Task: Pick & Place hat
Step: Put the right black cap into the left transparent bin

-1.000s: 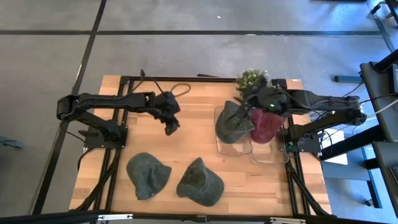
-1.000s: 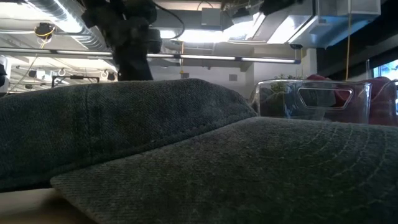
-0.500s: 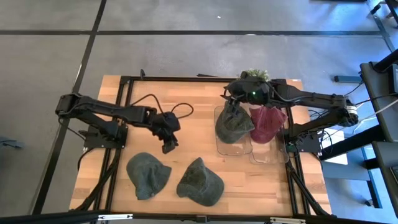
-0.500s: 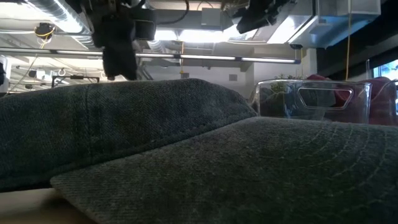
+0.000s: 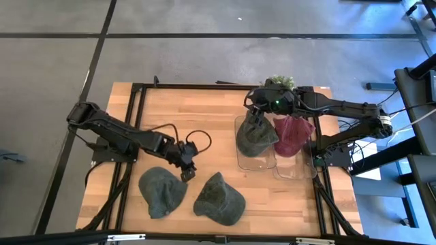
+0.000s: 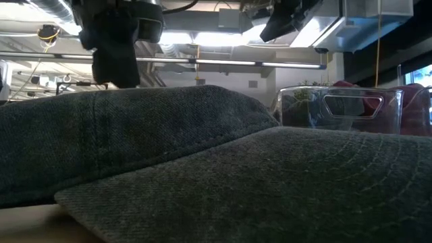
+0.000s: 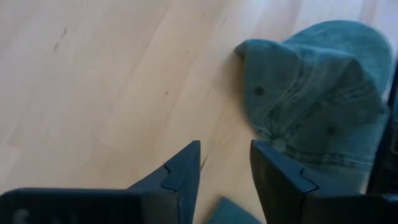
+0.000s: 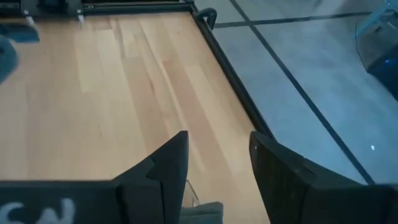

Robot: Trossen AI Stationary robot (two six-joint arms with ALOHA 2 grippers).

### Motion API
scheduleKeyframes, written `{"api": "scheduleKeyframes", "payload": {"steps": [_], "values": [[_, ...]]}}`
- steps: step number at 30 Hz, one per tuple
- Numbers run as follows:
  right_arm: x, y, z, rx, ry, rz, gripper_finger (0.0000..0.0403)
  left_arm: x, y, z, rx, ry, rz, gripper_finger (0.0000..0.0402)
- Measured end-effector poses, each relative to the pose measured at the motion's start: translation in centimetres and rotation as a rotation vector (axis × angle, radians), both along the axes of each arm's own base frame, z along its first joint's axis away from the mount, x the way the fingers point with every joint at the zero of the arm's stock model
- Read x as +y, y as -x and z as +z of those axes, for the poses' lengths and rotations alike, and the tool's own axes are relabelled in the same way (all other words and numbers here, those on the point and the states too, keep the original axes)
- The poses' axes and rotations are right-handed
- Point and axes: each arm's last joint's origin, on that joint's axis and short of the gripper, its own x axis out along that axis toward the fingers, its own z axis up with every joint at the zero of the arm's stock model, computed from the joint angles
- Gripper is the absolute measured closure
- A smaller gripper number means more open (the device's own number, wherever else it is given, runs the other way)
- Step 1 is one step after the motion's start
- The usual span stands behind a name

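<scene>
Two grey-green hats lie flat on the wooden table near its near edge, one [image 5: 162, 192] left of the other [image 5: 219, 199]; they fill the low view's foreground [image 6: 202, 169]. My left gripper [image 5: 187, 168] [image 7: 224, 168] hangs open just above the table, between them and a little to their far side. The left wrist view shows one hat [image 7: 317, 106] ahead of the fingers. A third green hat [image 5: 256, 135] sits in a clear bin [image 5: 240, 160], and a maroon hat [image 5: 293, 135] sits in the bin beside it. My right gripper [image 5: 255, 110] [image 8: 214, 162] is open over the green hat's far edge.
A small plant [image 5: 276, 84] stands at the far edge behind the bins. A black cable [image 5: 197, 139] loops beside the left wrist. The black frame rail [image 5: 204, 86] borders the table. Bare wood [image 5: 204, 116] lies between the arms. The bin [image 6: 351, 108] rises to the right in the low view.
My left gripper has swung from mid-table toward the near edge and come down close to the two lying hats, staying open. My right gripper has shifted left from over the maroon hat to over the green hat in the bin, then held still.
</scene>
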Motion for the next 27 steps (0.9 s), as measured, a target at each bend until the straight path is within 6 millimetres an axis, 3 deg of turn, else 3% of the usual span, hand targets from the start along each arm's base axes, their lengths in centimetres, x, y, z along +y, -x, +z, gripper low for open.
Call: {"api": "scheduleKeyframes", "payload": {"steps": [7, 15, 21, 27], "values": [[0.0, -0.2, -0.2, -0.019, -0.033, -0.026, 0.0232, -2.5, -1.6, -2.4, -0.014, 0.014, -0.033, 0.022], [-0.1, -0.6, -0.8, 0.021, -0.041, -0.027, 0.0232, -6.3, -2.7, -4.6, -0.08, 0.077, -0.133, 0.0214], [-0.1, -0.5, -1.7, 0.081, -0.086, -0.057, 0.0232, -7.9, -2.6, -6.6, -0.022, 0.156, 0.068, 0.0212], [-0.1, -0.3, -1.9, 0.117, -0.091, -0.059, 0.0232, -10.1, -2.2, -8.0, -0.013, 0.222, 0.125, 0.0214]]}}
